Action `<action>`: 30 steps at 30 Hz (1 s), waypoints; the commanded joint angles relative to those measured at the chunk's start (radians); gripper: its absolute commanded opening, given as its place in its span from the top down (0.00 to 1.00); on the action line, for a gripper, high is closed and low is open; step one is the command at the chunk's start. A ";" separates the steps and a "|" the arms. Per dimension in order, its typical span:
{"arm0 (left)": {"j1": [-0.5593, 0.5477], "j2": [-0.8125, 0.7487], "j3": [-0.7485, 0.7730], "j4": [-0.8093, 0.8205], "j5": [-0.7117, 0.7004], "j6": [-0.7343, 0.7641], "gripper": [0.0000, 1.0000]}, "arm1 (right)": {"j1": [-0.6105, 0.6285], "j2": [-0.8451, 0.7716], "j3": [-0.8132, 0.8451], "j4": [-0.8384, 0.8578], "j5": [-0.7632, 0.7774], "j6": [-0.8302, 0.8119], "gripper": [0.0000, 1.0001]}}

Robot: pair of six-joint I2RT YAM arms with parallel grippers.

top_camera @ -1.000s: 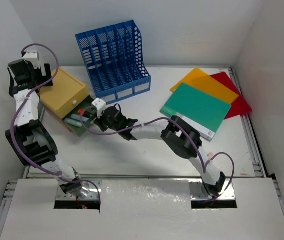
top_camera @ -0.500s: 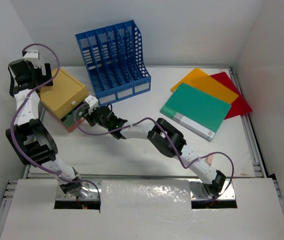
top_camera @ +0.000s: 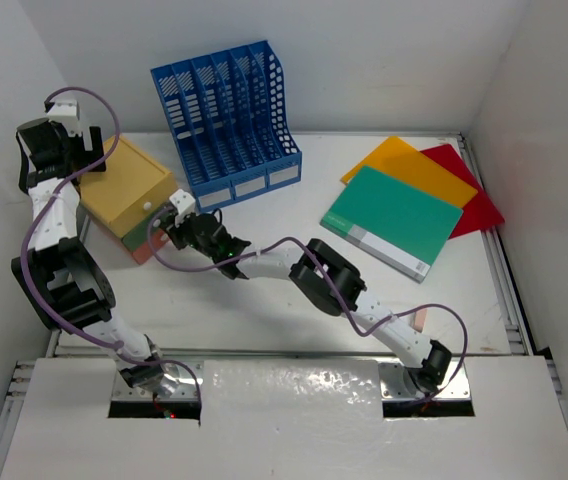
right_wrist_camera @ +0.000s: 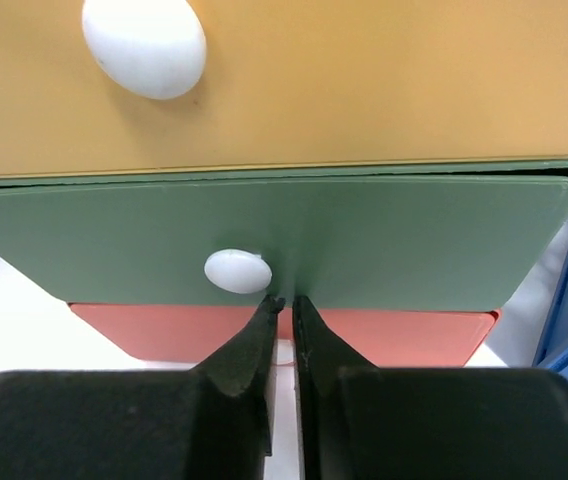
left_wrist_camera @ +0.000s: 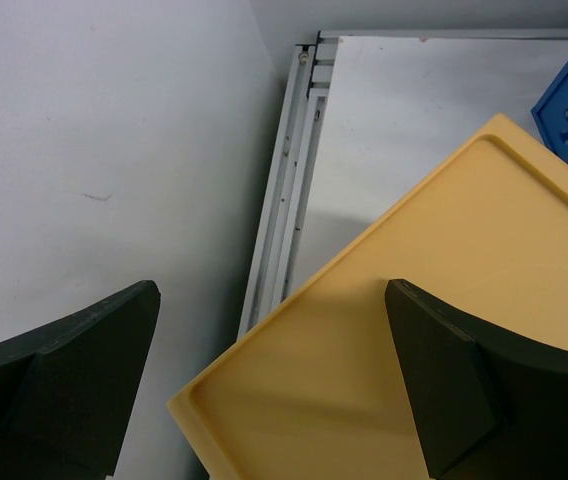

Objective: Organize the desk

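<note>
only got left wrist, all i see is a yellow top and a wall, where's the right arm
Observer: The right gripper is at the front of the drawer box, jaws all but closed on nothing. Its tips are at the lower edge of the green drawer, just beside its white knob.
Operator: ok, what else is lying out that i can't see
Observer: Three folders, green on top of orange and red, lie overlapping at the right side of the desk.
</note>
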 commanded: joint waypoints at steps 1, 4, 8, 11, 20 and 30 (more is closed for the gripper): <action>-0.011 0.062 -0.028 -0.140 0.002 0.028 0.03 | 0.006 -0.029 -0.026 0.080 0.004 0.018 0.90; -0.010 0.063 -0.028 -0.140 0.002 0.025 0.04 | 0.006 -0.029 -0.052 0.085 0.004 0.029 0.78; -0.011 0.066 -0.023 -0.140 0.004 0.023 0.04 | 0.006 -0.011 -0.034 0.069 0.004 0.045 0.72; -0.011 0.068 -0.017 -0.144 0.002 0.023 0.03 | 0.006 0.009 -0.017 0.061 0.003 0.061 0.69; -0.011 0.071 -0.016 -0.144 0.004 0.028 0.03 | 0.006 0.017 0.039 -0.029 0.009 0.110 0.60; -0.011 0.073 -0.011 -0.147 0.002 0.031 0.03 | 0.006 0.038 0.118 -0.164 -0.039 0.131 0.58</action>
